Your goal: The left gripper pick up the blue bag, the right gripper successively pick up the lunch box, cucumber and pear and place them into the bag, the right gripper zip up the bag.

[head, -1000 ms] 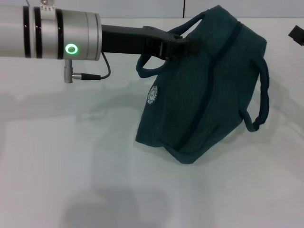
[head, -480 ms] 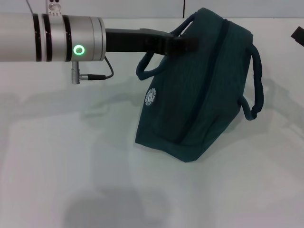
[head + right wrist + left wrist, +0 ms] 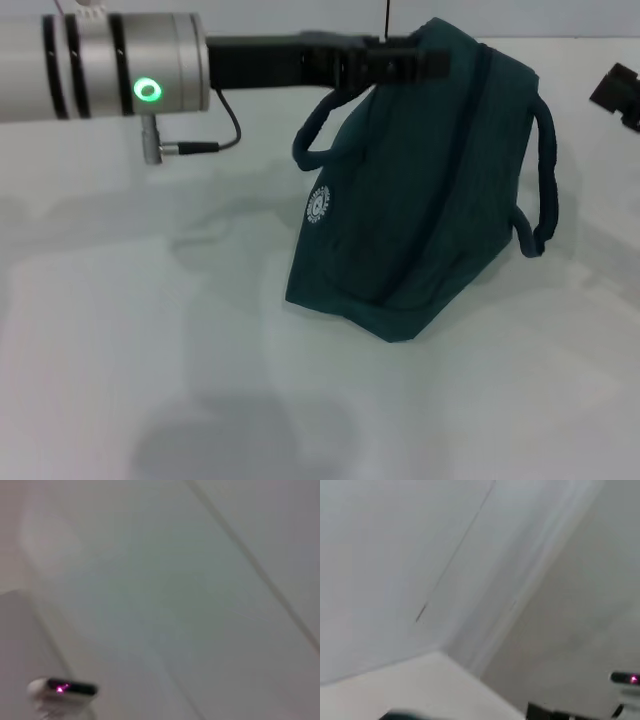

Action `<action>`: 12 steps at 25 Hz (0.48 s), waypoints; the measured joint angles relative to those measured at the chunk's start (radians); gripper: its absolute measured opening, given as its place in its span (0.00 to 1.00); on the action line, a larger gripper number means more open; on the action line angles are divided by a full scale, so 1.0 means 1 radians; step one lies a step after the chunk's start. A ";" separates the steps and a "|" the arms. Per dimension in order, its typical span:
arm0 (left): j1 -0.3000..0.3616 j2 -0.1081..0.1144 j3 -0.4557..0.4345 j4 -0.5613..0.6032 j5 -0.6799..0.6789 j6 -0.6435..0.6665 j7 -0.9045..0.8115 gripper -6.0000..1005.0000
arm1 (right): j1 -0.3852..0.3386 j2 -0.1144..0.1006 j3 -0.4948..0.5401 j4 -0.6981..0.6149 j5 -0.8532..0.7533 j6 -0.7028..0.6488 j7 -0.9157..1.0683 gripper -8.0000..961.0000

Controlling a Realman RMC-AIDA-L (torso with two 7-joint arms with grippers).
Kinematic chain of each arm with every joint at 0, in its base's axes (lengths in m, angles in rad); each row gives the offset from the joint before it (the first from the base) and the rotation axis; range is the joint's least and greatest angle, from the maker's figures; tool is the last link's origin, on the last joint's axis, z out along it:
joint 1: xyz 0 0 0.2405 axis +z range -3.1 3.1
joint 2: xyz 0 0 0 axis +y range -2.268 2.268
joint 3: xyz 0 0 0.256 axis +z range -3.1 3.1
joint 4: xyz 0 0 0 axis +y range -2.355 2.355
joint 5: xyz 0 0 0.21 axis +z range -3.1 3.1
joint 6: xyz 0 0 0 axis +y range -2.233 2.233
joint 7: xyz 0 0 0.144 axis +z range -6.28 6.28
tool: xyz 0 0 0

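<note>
The blue bag (image 3: 420,200) stands on the white table (image 3: 150,330), its zip line closed and its top pulled up. Its near handle (image 3: 325,125) hangs in a loop on one side and the other handle (image 3: 540,170) hangs on the right. My left gripper (image 3: 405,62) reaches in from the left and is opening at the top edge of the bag. My right gripper (image 3: 620,95) shows only as a dark piece at the right edge, apart from the bag. The lunch box, cucumber and pear are out of view.
The left arm's silver forearm (image 3: 100,80) with a green light spans the upper left, with a cable (image 3: 215,135) hanging under it. Both wrist views show pale wall and a small device with a pink light (image 3: 62,687).
My left gripper has risen and shifted right, drawing the bag's top more upright. The dark piece of the right gripper has come a little further into view.
</note>
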 joint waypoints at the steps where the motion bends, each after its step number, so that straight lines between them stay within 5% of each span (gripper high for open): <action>1: 0.000 0.001 -0.015 0.007 -0.012 0.022 0.002 0.48 | 0.000 0.000 0.000 -0.008 -0.007 -0.032 -0.022 0.92; 7: 0.015 -0.001 -0.133 0.107 -0.062 0.239 0.044 0.68 | 0.000 0.013 -0.003 -0.060 -0.050 -0.159 -0.111 0.91; 12: 0.079 0.020 -0.212 0.148 -0.093 0.368 0.125 0.83 | 0.005 0.027 -0.005 -0.069 -0.110 -0.249 -0.217 0.91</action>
